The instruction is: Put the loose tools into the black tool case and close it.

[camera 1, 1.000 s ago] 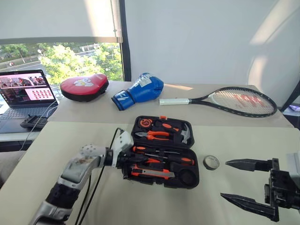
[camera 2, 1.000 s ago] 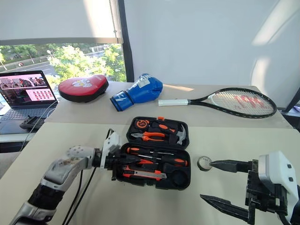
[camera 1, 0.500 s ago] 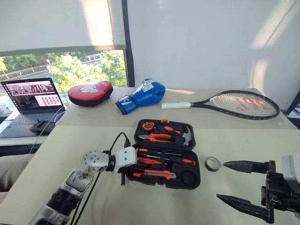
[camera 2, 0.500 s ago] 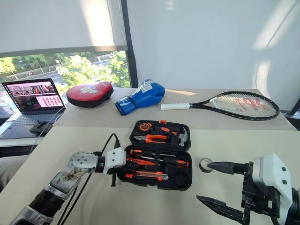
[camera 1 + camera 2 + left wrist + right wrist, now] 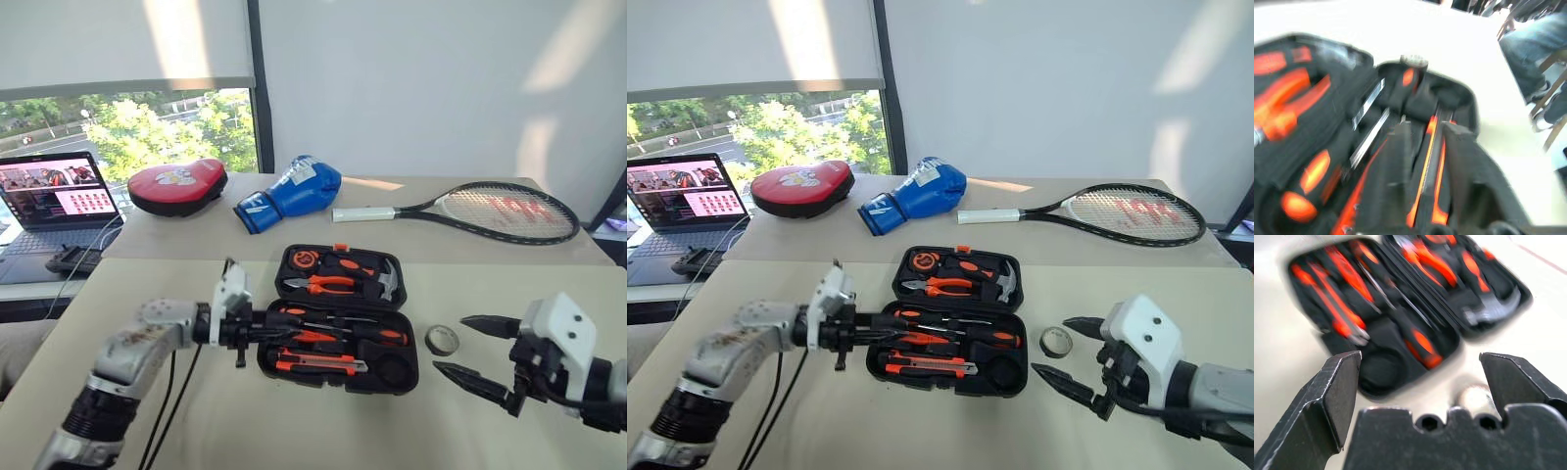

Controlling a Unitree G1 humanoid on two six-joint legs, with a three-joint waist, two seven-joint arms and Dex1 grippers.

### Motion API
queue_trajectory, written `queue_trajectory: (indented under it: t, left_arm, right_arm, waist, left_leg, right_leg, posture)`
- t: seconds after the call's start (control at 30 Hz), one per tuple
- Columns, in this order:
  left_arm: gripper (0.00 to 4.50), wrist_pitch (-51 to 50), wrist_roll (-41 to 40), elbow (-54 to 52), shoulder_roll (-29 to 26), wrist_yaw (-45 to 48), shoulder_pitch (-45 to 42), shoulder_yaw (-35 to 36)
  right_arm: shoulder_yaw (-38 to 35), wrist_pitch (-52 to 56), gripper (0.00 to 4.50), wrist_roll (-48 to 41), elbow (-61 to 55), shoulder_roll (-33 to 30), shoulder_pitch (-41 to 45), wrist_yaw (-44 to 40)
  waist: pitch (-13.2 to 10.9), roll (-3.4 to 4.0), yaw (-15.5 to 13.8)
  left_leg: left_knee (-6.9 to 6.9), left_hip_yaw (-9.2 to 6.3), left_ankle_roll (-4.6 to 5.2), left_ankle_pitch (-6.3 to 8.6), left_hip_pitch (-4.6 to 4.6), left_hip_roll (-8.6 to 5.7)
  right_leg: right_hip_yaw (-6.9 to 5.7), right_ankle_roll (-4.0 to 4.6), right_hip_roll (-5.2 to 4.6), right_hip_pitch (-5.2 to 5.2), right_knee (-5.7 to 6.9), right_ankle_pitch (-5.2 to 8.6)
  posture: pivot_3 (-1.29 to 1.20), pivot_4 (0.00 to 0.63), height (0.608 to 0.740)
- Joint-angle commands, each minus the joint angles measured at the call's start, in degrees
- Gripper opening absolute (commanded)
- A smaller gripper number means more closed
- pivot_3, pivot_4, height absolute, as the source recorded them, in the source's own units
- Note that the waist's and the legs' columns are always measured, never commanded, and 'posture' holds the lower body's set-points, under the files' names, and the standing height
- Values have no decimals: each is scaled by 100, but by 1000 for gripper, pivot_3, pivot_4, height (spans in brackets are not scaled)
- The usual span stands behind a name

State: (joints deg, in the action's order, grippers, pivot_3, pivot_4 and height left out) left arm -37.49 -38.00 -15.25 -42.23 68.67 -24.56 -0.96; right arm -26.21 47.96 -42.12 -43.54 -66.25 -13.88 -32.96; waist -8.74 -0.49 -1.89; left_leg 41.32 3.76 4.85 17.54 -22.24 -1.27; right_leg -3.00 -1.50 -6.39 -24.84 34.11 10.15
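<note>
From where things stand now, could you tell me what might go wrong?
The tape roll lies flat beside the black tool case; the right gripper, open, could nudge it off the table instead of gripping it. The left gripper sits over the screwdrivers and may dislodge them, stopping the lid from closing.

The left arm is stretched across from the left side, its forearm held low and the wrist bent so that the left gripper [image 5: 263,324] is pointed sideways to the right, nearly level; its fingers are seen slightly parted. The right arm is brought in from the right side, and the right gripper [image 5: 470,352] is angled down and leftward, its two black fingers spread wide with nothing held between them.
</note>
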Motion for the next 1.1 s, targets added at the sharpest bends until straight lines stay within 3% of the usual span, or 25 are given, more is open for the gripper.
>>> queue_trajectory:
  t: [0.03, 0.17, 0.3, 0.4, 0.63, 0.77, 0.93, 1.1]
  left_arm:
    - [3141, -463, -498, -686, -158, -186, 6, 249]
    - [4303, -772, -772, -1194, -189, -526, 69, 352]
    - [4303, -902, -906, -1428, -204, -766, 36, 387]
    - [4322, -884, -869, -1510, -236, -846, 74, 367]
    - [4322, -905, -870, -1673, -216, -1173, 118, 368]
    - [4322, -983, -984, -1761, -221, -1349, 128, 423]
    - [4322, -927, -1017, -1725, -250, -1436, 223, 423]
    - [4322, -744, -806, -1509, -260, -1375, 370, 318]
  right_arm:
    - [528, 265, 4500, 205, 583, -104, 510, -27]
    - [1308, 145, 4500, 738, 1197, -109, 1091, -125]
    - [1932, 88, 4500, 935, 1615, 57, 1688, -444]
    - [2389, -168, 3806, 1304, 1937, 219, 2036, -605]
    - [3154, -662, 1370, 1985, 2677, 549, 2494, -1123]
    - [3166, -824, 18, 2161, 2882, 543, 2453, -1392]
    - [2535, -758, 18, 1852, 2396, 376, 2260, -1750]
    - [1928, 116, 18, 640, 1086, 259, 2292, -2199]
  waist:
    - [-3, -2, -15]
    - [-5, -4, -39]
    - [-14, -10, -2]
    - [-14, -10, 9]
    - [-14, -9, 31]
    - [-14, -9, 35]
    - [-14, -8, 34]
    - [-16, -7, 57]
  left_leg:
    - [-1, 0, 0, 0, -1, 0]
    - [-3, -3, 1, 0, -7, -4]
    - [1, 0, 2, 1, -5, -10]
    - [0, 0, 0, 0, -3, -9]
    - [2, 0, -1, -2, -3, -13]
    - [2, 0, -2, -2, -2, -13]
    - [1, -1, -7, -5, 0, -12]
    - [0, -5, -13, -7, 5, -6]
  right_leg:
    - [-6, -1, 4, 0, -1, 2]
    - [-21, -12, 6, 1, -3, 9]
    - [-15, -14, 8, 2, -3, 10]
    - [-19, -14, 18, 2, 0, 10]
    - [-22, -14, 18, 5, 1, 9]
    - [-24, -15, 18, 5, 2, 9]
    - [-29, -15, 18, 9, 2, 9]
    - [-29, -14, 19, 11, 5, 9]
  posture:
    - [0, 150, 740]
    - [0, 150, 740]
    - [0, 150, 740]
    - [0, 150, 740]
    - [0, 150, 740]
    - [0, 150, 740]
    - [0, 150, 740]
    - [0, 150, 740]
